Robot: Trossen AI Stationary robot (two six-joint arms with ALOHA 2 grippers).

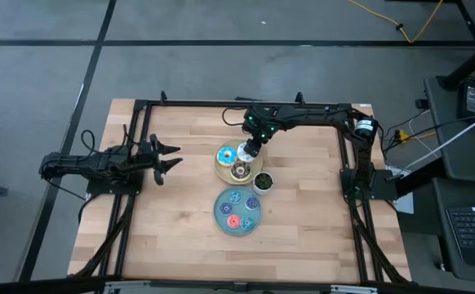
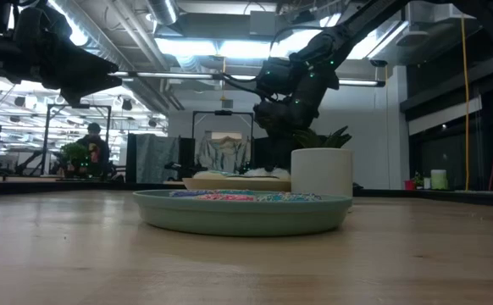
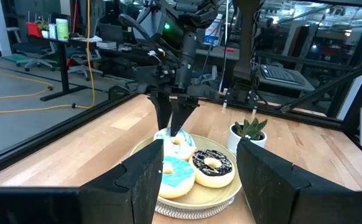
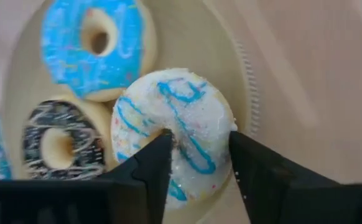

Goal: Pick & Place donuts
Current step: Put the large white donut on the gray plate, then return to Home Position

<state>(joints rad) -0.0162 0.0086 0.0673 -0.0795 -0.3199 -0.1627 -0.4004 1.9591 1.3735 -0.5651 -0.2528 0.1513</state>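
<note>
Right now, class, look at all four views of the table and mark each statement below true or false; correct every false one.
1. The right claw is down at the white-iced donut. True.
2. The cream plate holds two large donuts. False: it holds three, white-iced, light-blue-iced donut and dark brown donut.
3. The left claw is over the blue plate. False: it waits with fingers apart at the table's left side, away from both plates.
4. The tiny donuts lie on the blue plate. True.
5. A small potted plant stands beside the cream plate. True.
</note>
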